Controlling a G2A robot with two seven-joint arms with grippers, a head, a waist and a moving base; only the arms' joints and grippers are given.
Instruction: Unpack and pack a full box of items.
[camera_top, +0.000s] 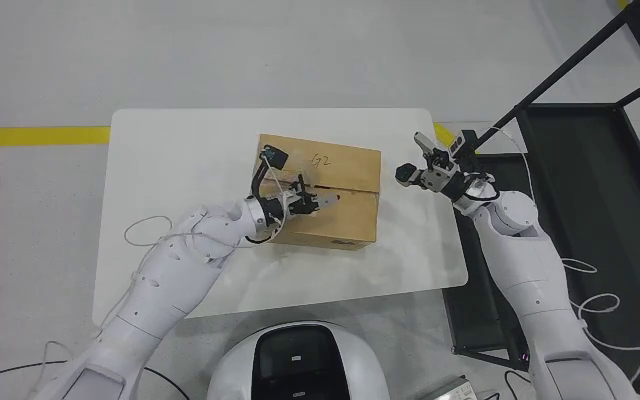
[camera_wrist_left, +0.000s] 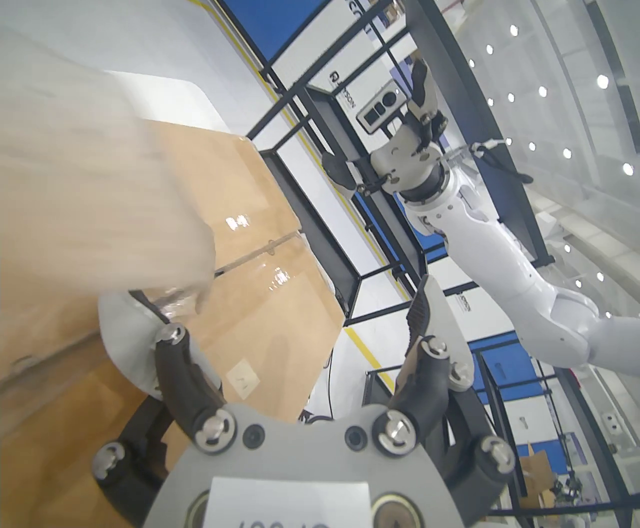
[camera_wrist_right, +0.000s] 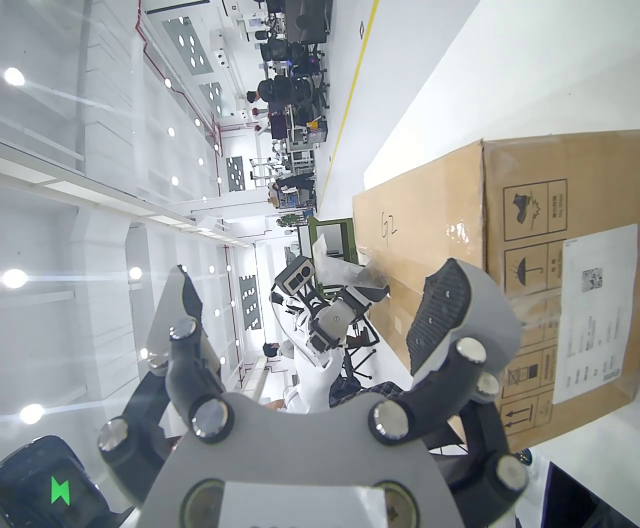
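Left end effector (camera_top: 312, 196) apart over box (camera_top: 345, 160), right end effector (camera_top: 412, 157) apart at table (camera_top: 170, 170) edge.

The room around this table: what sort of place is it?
Likely a robotics lab or test hall: a white table on a floor marked with a yellow line, black metal racks beside it, and office chairs farther off.

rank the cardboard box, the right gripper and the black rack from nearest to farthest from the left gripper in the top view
From the left gripper:
1. cardboard box, directly under it.
2. right gripper, past the box's right end.
3. black rack, beyond the table's right edge.
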